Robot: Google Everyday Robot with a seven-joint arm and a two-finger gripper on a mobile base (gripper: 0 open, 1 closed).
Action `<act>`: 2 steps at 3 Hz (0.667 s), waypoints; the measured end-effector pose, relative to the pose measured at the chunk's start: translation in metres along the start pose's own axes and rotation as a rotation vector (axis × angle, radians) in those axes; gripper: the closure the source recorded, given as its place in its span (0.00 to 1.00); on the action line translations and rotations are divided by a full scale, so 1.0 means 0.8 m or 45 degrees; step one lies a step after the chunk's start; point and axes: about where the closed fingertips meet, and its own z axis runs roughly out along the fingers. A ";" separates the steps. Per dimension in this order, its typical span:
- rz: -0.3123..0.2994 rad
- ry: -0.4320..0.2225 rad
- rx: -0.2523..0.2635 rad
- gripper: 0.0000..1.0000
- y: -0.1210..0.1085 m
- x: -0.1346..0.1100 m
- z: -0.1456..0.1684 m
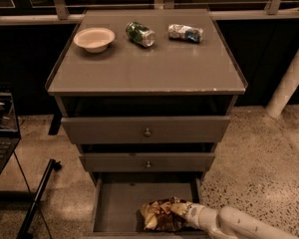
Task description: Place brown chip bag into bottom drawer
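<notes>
The brown chip bag (162, 214) lies crumpled inside the open bottom drawer (120, 205), at its front right. My gripper (185, 214) reaches in from the lower right on a white arm and sits right at the bag's right end. The bag hides where the gripper meets it. The drawer's grey floor shows bare to the left of the bag.
Two shallower grey drawers with round knobs (147, 132) stand partly pulled out above. On the cabinet top sit a white bowl (94, 39), a green can (140, 34) and a crushed silver-blue can (186, 33). A laptop (0, 133) and a black stand leg (37, 198) are at the left.
</notes>
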 end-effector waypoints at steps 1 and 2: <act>0.074 0.010 0.066 1.00 -0.021 0.007 0.015; 0.077 0.010 0.070 0.81 -0.022 0.007 0.016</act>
